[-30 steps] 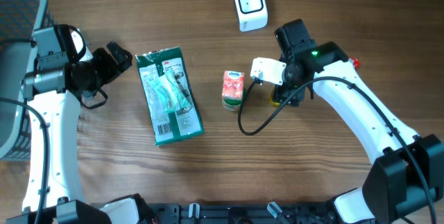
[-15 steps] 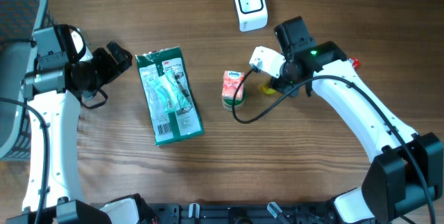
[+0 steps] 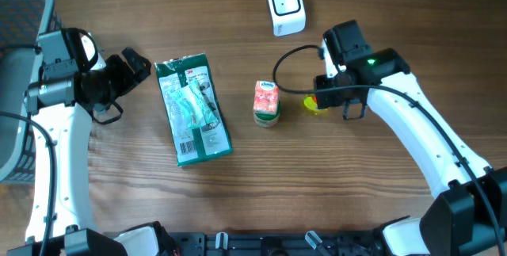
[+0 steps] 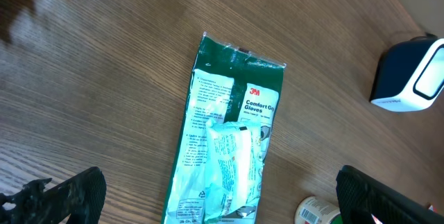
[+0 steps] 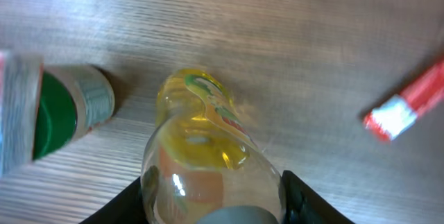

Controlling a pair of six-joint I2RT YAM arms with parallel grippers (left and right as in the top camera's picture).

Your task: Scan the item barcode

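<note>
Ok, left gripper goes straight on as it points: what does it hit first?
Probably the green pack, centred between the left gripper's open jaws in the wrist view. Height is unclear, so it could touch the table first.

On the table point(image 3: 238, 200), the packet point(image 3: 193, 112) is lying left of the container point(image 3: 267, 102); the bottle point(image 3: 314, 104) is sitting just right of it, the scanner point(image 3: 285, 6) standing behind.

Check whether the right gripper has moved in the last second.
Yes. Right gripper has drawn away from the red carton, toward the robot's right, its jaws around the yellow bottle.
</note>
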